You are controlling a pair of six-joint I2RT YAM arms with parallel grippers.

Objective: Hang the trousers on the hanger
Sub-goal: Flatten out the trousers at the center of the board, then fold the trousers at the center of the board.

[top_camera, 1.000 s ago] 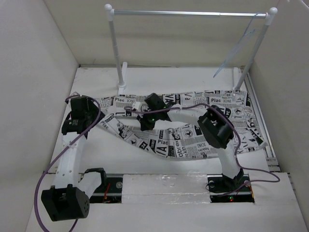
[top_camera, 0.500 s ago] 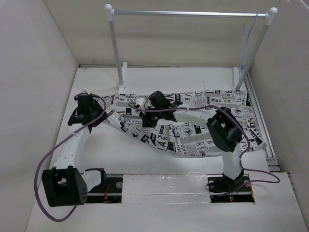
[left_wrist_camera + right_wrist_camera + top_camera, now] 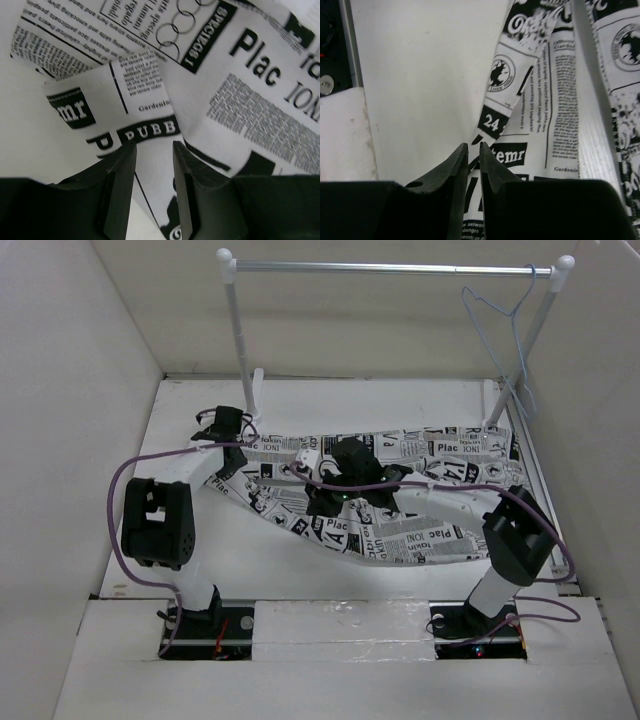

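The newspaper-print trousers [image 3: 430,540] lie spread across the table, crumpled in the middle. My left gripper [image 3: 228,430] is at their far left end. In the left wrist view it [image 3: 153,145] is open, its fingers [image 3: 120,175] astride a flat edge of the trousers [image 3: 260,100]. My right gripper [image 3: 322,506] hangs over the middle of the trousers, pointing more sideways than down. In the right wrist view it [image 3: 473,145] is open by only a narrow slit above the edge of the trousers [image 3: 560,75]. The pale wire hanger [image 3: 513,340] hangs from the right end of the rail, away from both grippers.
A rack with white posts [image 3: 240,350] and a silver rail [image 3: 390,268] stands at the back of the table. White walls close in left, right and behind. The metal base rail [image 3: 340,625] runs along the near edge. Bare table [image 3: 420,75] lies in front of the trousers.
My left arm has swung from the table's left side to the trousers' far left end. My right arm's elbow has dropped back to the right. The hanger has swung on the rail.
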